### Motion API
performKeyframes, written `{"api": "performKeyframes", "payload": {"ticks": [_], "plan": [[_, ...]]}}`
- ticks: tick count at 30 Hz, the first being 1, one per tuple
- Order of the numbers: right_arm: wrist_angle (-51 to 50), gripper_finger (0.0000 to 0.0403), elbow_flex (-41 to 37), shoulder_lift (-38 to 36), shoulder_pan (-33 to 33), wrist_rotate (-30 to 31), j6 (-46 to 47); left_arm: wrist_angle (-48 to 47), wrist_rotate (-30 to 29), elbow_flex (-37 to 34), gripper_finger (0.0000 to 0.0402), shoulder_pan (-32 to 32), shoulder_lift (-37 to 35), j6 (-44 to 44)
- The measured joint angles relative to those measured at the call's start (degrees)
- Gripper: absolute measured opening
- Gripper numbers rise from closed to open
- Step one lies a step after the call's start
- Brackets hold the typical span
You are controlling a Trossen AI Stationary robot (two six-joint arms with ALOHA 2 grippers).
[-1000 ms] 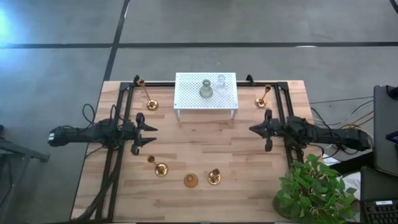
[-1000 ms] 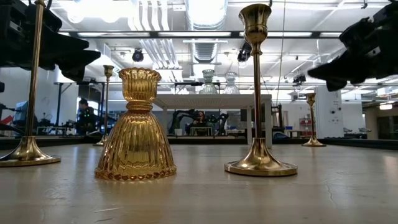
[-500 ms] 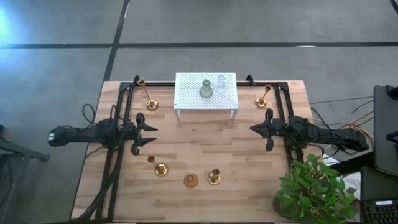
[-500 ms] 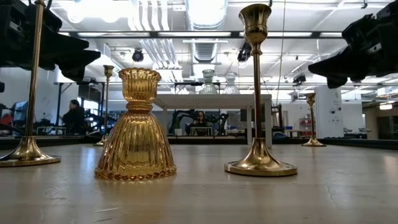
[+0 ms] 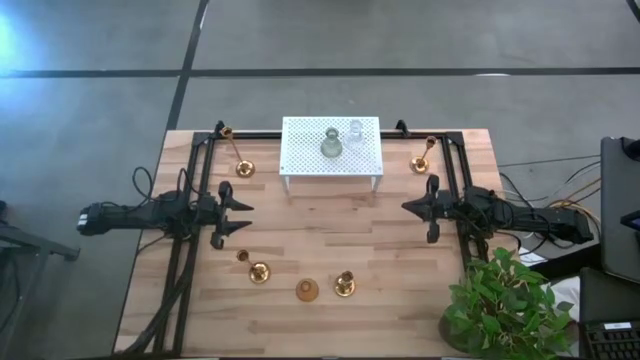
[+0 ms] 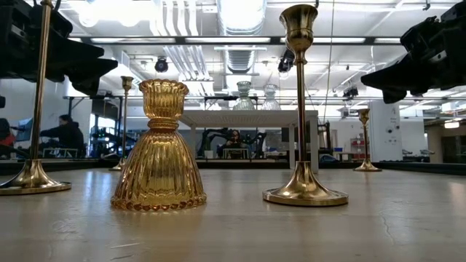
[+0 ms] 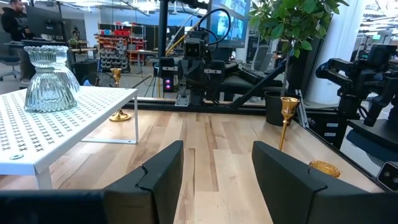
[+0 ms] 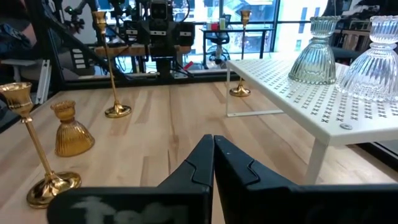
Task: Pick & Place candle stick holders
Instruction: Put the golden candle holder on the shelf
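A white perforated rack [image 5: 330, 158] stands at the table's far middle. On it are a grey-green glass holder [image 5: 331, 143] and a clear glass holder [image 5: 356, 130]. A tall brass stick [image 5: 238, 155] stands at the far left and a brass holder [image 5: 423, 155] at the far right. Near the front edge stand a tall brass stick [image 5: 255, 268], an amber glass holder [image 5: 307, 290] and a brass stick [image 5: 344, 284], each on its round base. My left gripper [image 5: 243, 217] is open and empty above the table's left side. My right gripper [image 5: 408, 208] is shut and empty above the right side.
Black frame rails [image 5: 200, 200] run along both sides of the table. A potted plant [image 5: 505, 300] stands at the near right corner. Bare wood [image 5: 330, 225] lies between the two grippers, and between the rack and the front row of holders.
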Motion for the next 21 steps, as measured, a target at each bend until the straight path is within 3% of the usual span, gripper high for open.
{"api": "performKeyframes", "payload": {"ticks": [12, 18, 21], "plan": [[0.0, 0.0009, 0.0, 0.0, 0.0, 0.01, 0.11, 0.07, 0.0, 0.0, 0.0197, 0.01, 0.02, -0.12], [0.0, 0.0009, 0.0, 0.04, -0.02, 0.01, 0.04, 4.7, -0.04, 0.0, 0.0197, 0.02, 0.08, -11.91], [0.0, 0.0009, 0.0, 0.04, -0.02, 0.01, 0.06, 4.61, -0.31, 0.2, 0.0197, 0.02, -0.11, -11.56]]}}
